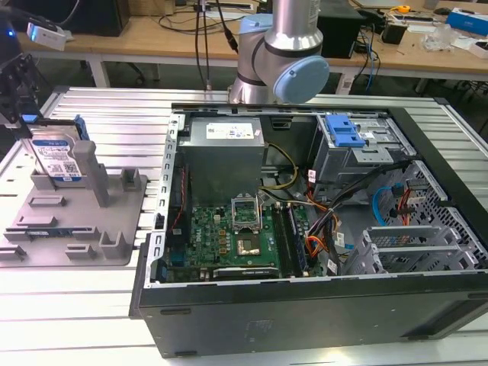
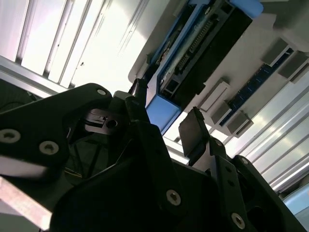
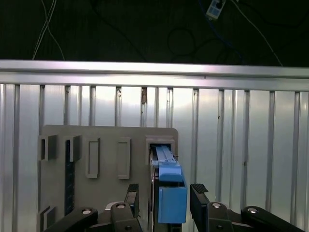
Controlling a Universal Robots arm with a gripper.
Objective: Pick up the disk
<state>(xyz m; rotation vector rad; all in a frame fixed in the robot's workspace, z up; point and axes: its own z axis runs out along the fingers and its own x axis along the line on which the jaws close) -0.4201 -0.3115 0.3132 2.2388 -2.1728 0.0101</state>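
So the disk (image 1: 58,157) isn't in the PC at all. It's standing on edge in a slot of the grey holder (image 1: 114,217) on the ribbed metal desk (image 1: 107,114), off to the exterior view's left of the open case (image 1: 305,305). Makes sense to me: parked upright like that, its top edge and blue rail stick up clear of the holder, so there's something to grab from above without scraping the desk. The pincer (image 3: 165,189) hangs right over that top edge. In both wrist views its 2 fingers (image 3: 199,193) sit wide, 1 on each flat side of the disk with the blue rail end in between. I can make out a sliver of gap on both sides, so my read is it's straddling, not squeezing, and the disk's weight is on the holder. It's lined up across the thin dimension too, which is the only way the pads get flat faces to bite on. Task-wise I'd call it lined up but not picked: nothing lifted, disk seated in its slot.
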